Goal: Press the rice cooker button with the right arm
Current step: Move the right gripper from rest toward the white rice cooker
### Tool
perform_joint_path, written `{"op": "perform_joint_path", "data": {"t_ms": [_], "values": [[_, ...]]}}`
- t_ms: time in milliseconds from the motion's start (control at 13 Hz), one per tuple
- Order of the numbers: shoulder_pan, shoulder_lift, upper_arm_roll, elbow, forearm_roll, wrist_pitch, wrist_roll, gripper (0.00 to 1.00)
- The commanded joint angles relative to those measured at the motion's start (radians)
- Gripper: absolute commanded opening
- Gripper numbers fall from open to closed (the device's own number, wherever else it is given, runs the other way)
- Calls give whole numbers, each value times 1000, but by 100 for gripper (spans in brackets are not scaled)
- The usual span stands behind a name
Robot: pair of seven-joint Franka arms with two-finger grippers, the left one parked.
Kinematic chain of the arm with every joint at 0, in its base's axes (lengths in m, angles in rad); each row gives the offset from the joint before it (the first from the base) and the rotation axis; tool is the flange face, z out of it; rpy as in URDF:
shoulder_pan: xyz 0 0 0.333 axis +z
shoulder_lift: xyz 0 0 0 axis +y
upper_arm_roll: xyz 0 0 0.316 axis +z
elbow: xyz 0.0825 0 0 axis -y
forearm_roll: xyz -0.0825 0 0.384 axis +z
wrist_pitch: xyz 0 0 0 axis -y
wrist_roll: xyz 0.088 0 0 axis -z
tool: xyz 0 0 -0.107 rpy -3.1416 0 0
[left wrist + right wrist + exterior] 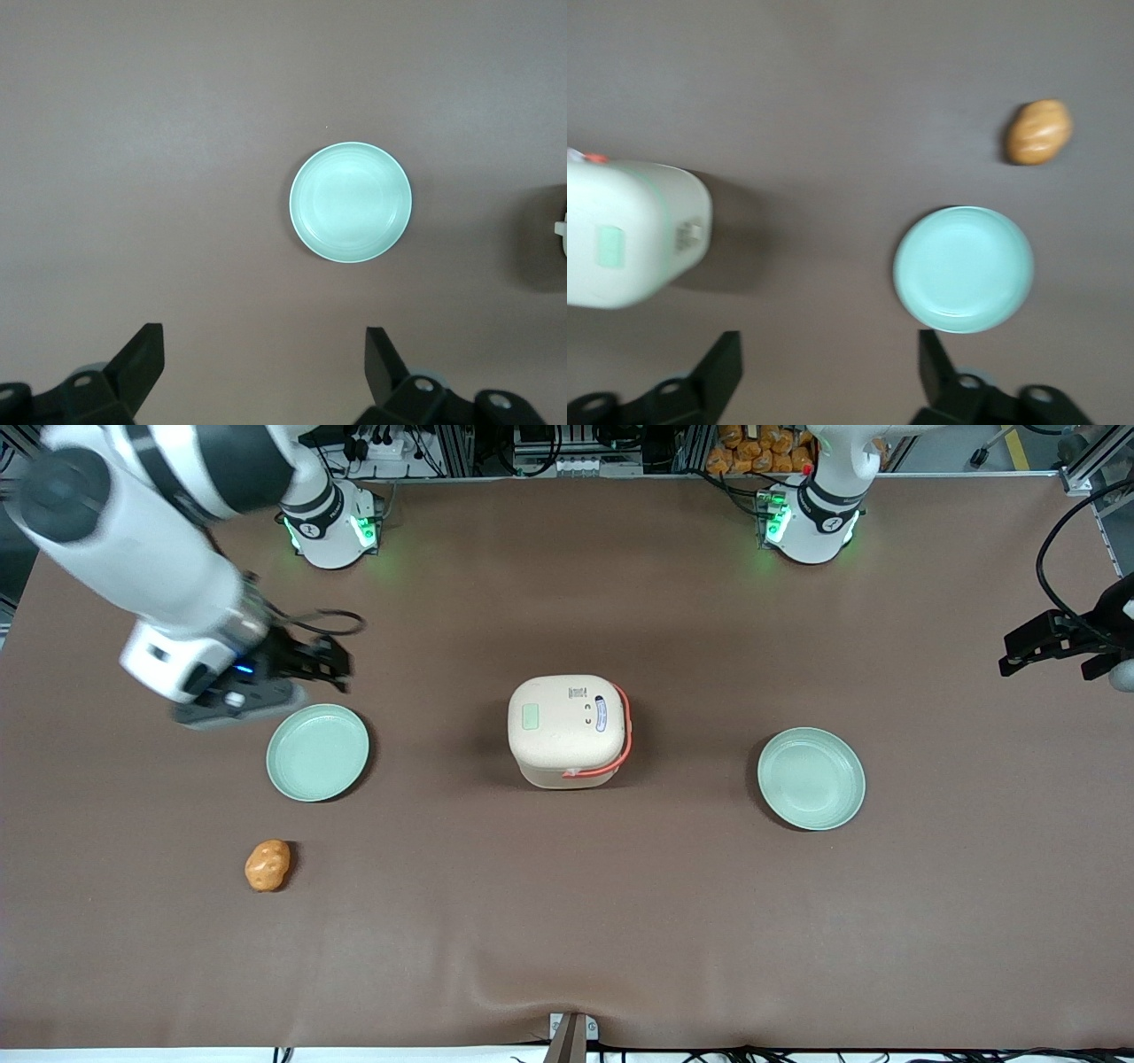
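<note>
The cream rice cooker (567,731) stands closed at the middle of the table, its coral-orange handle on the side toward the parked arm. The small pale green button (532,716) sits on its lid; the cooker (629,235) and button (609,246) also show in the right wrist view. My right arm (133,531) reaches in from the working arm's end. Its gripper (332,664) (828,367) is open and empty, hovering above the table farther from the front camera than a pale green plate, well apart from the cooker.
A pale green plate (317,751) (963,268) lies just below the gripper. An orange-brown bread-like piece (267,865) (1039,132) lies nearer the front camera. A second green plate (811,778) (351,201) lies toward the parked arm's end.
</note>
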Motion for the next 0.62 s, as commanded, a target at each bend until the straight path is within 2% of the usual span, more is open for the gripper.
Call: {"op": "perform_joint_path", "data": {"t_ms": [0, 154, 231, 538], "values": [[80, 79, -14, 28, 35, 66, 129, 33], [137, 133, -14, 28, 35, 123, 210, 5], [160, 155, -14, 25, 38, 156, 246, 0], [232, 216, -14, 18, 38, 247, 339, 0]]}}
